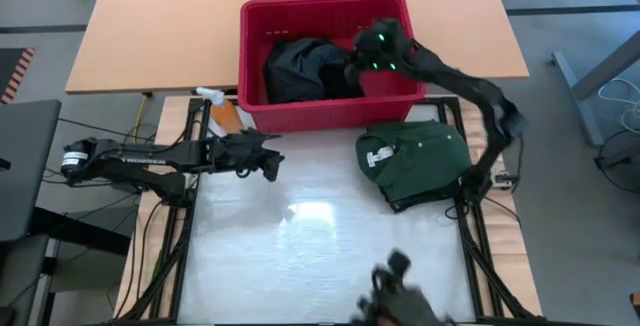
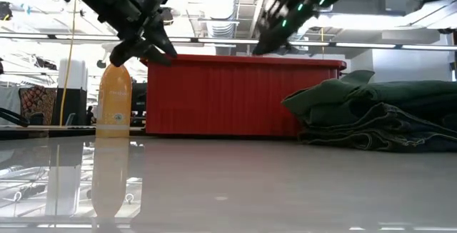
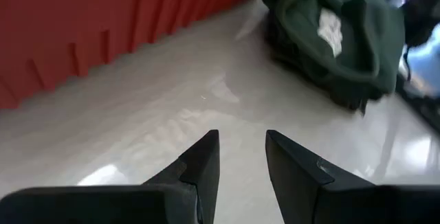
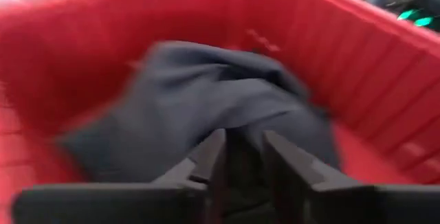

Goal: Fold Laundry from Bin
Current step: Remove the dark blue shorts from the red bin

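Laundry lies heaped in the bin, just ahead of the right gripper, jaws parted, seemingly empty. Picking is under way; next, close on cloth. Left gripper waits, parted, over the table.

Bin red plastic, ribbed walls, slight sheen; dark laundry inside soft matt cloth, crumpled, and the green folded garment beside it is matt knit-looking cloth with a pale label, stacked on a darker piece with visible stitched hems. Work surface smooth, glossy, whitish, mirrors bottle and ceiling lights; table behind matt wood-look top. Spray bottle orange translucent plastic, smooth; left gripper fingers dark matt plastic-looking, right gripper the same.
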`<move>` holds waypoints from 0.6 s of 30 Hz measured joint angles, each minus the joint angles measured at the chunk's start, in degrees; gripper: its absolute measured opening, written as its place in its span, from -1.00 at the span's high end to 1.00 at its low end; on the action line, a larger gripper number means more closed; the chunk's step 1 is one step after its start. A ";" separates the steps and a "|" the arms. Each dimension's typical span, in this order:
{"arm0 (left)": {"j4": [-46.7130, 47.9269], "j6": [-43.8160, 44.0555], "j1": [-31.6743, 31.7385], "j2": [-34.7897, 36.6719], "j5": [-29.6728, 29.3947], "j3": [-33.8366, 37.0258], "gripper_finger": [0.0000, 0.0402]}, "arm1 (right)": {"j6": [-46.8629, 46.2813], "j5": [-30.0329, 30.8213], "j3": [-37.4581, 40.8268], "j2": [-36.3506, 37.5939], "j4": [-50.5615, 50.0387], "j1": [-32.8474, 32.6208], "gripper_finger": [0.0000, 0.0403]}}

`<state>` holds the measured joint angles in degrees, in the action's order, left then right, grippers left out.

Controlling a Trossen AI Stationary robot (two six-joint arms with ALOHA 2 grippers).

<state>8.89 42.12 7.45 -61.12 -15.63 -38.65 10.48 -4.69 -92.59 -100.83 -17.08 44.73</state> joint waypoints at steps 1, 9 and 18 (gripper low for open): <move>0.07 1.50 0.09 0.00 -0.04 0.00 0.47 | 1.36 -0.04 -2.02 -2.94 -0.43 1.40 0.20; 0.13 9.25 -1.39 0.02 -0.39 0.00 0.47 | 15.04 -6.99 -18.51 -22.70 -9.94 7.30 -0.30; 0.10 14.18 -1.73 0.03 -3.09 0.00 0.47 | 17.46 -7.22 -29.02 -33.26 -10.85 5.65 -0.17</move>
<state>8.99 56.30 5.72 -61.09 -18.72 -38.65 27.94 -11.91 -121.62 -134.09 -27.94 50.38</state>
